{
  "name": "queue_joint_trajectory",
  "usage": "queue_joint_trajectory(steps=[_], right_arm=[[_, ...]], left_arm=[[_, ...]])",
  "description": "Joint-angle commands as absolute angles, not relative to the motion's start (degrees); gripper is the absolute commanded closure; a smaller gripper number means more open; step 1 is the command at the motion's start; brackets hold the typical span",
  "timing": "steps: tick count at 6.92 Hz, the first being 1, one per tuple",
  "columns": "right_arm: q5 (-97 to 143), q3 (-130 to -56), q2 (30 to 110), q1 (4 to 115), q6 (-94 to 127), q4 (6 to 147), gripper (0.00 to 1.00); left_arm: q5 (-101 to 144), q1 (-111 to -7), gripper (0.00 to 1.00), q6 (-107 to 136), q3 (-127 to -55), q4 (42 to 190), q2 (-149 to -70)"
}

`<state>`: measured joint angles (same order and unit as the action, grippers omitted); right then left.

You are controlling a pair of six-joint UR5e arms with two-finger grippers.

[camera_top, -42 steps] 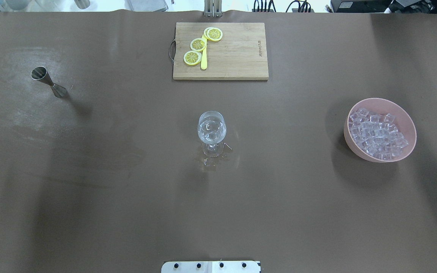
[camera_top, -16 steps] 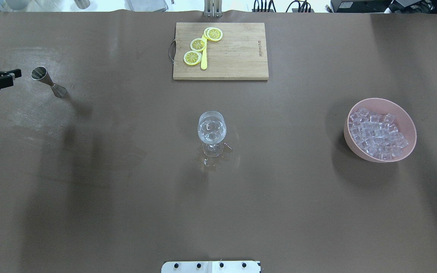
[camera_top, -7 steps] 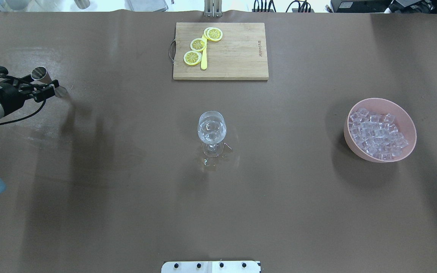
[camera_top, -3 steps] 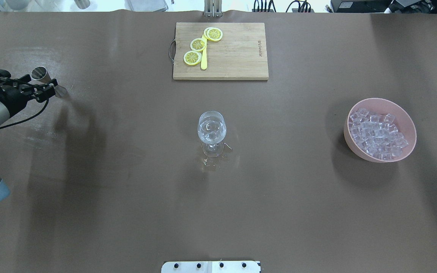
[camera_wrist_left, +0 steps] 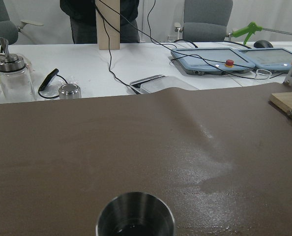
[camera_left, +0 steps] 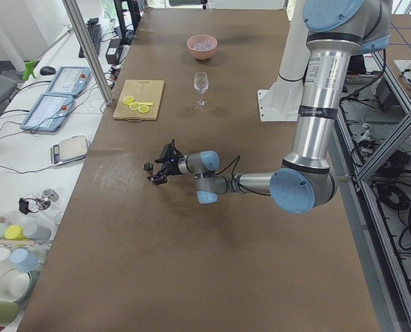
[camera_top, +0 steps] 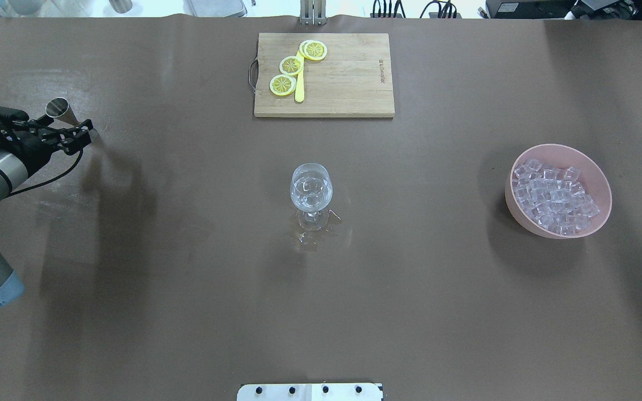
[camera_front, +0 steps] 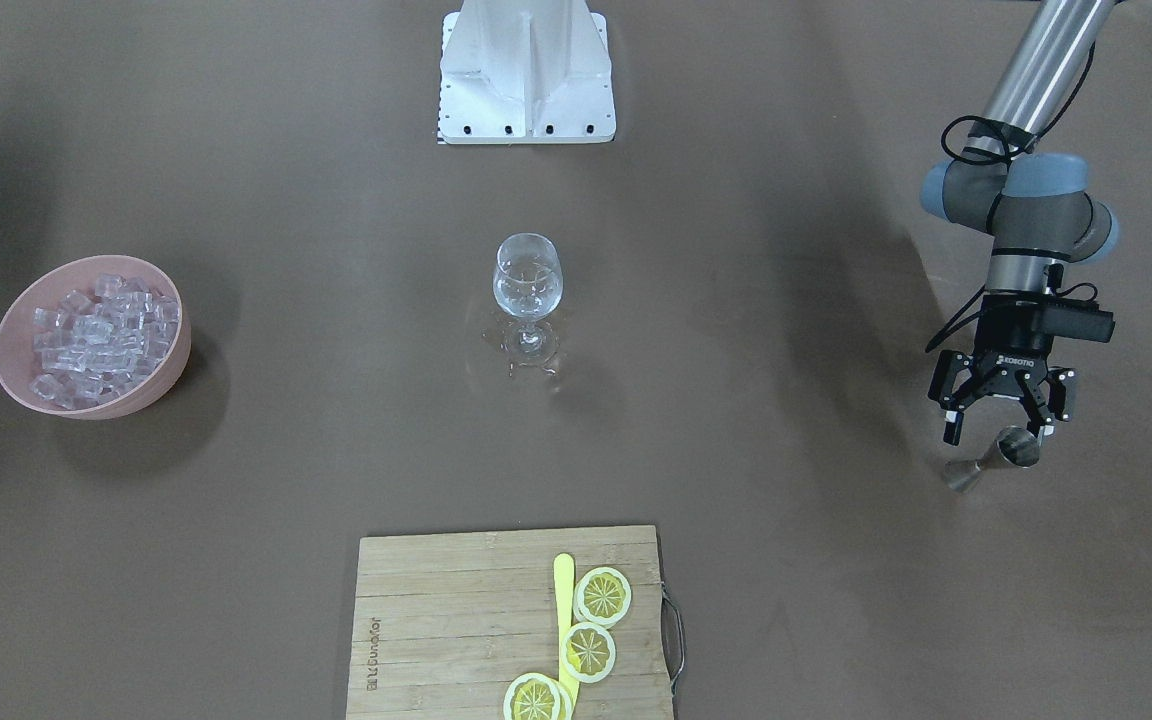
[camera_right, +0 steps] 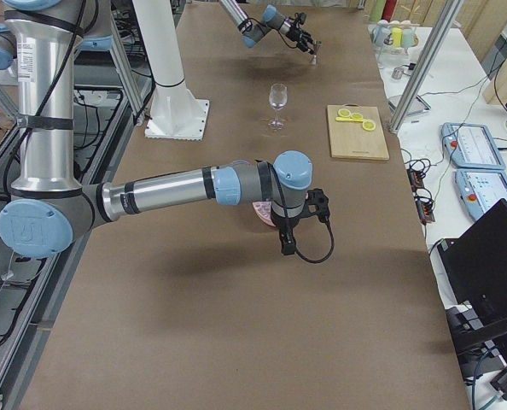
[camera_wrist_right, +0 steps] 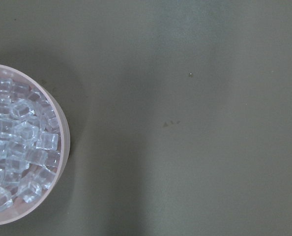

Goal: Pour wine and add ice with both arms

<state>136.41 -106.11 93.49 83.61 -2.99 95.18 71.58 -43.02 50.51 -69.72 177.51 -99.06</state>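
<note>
A steel jigger (camera_front: 1011,450) stands near the table's left end. My left gripper (camera_front: 1000,432) is open, its jaws just short of the jigger on either side; it also shows in the overhead view (camera_top: 82,136). The left wrist view shows the jigger's rim (camera_wrist_left: 135,216) close below. A wine glass (camera_top: 311,189) with clear contents stands mid-table. A pink bowl (camera_top: 599,178) holds the ice (camera_top: 555,195). My right gripper (camera_right: 286,243) shows only in the exterior right view, beside the bowl; it is open. Its wrist view shows the ice (camera_wrist_right: 18,147) at left.
A wooden cutting board (camera_top: 343,78) with lemon slices (camera_top: 291,65) and a yellow knife lies at the far edge. Wet glints lie around the glass's foot (camera_top: 312,231). The white base block (camera_front: 526,80) is at the robot's side. Jars and cables lie beyond the table's far edge.
My left arm has come in from the table's left edge and brought its open gripper up to the jigger. The glass, bowl and board have not moved.
</note>
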Motion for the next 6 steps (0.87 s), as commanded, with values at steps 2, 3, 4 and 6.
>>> queue_joint_trajectory(steps=[2,3,4,6], right_arm=[[136.4,-106.1,93.4,83.6,-3.1,95.2,0.00],[136.4,-106.1,93.4,83.6,-3.1,95.2,0.00],[136.4,-106.1,93.4,83.6,-3.1,95.2,0.00],[136.4,-106.1,93.4,83.6,-3.1,95.2,0.00]], left_arm=[[71.7,-42.7,0.03,50.8,-67.7,177.3,-99.7],[71.7,-42.7,0.03,50.9,-67.5,177.3,-100.2],[71.8,-42.7,0.03,50.9,-67.4,177.2,-100.2],[71.8,-42.7,0.03,51.0,-66.7,177.2,-101.0]])
